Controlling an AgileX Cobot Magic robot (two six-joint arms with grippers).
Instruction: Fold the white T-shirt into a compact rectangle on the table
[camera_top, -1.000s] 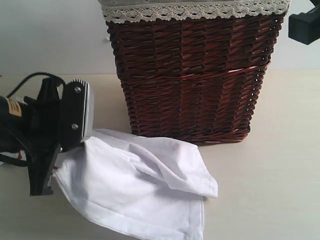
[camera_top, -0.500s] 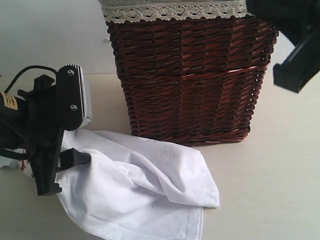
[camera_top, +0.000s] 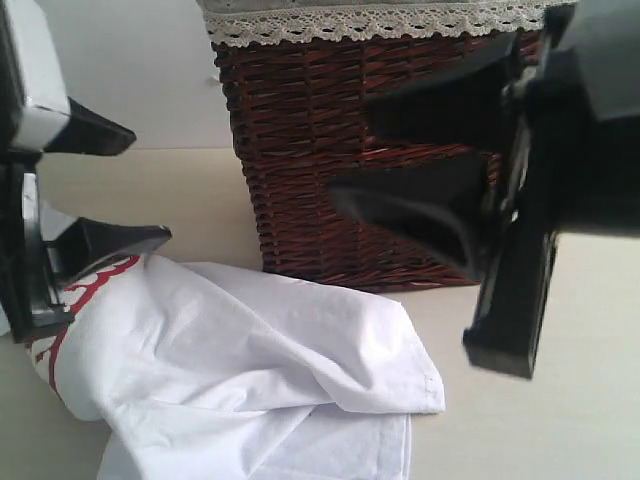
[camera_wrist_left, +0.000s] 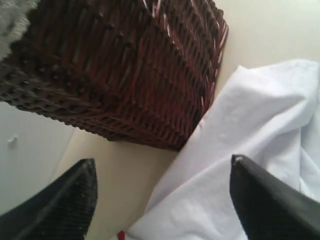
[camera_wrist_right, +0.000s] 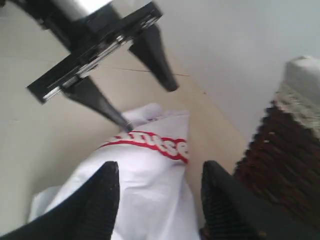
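Well, the folding has hardly begun. The white T-shirt (camera_top: 260, 370) lies in a soft, wrinkly heap on the table (camera_top: 560, 420), just in front of the brown basket (camera_top: 300, 150). I see no neat fold, so I think almost all the work is left. My left claw (camera_top: 150, 185) is spread wide and holds nothing. It hangs over the shirt's left end, with one finger just beside the red letters (camera_top: 95, 285). My right claw (camera_top: 350, 155) is spread and empty too. It is higher up on the right and points toward the shirt.
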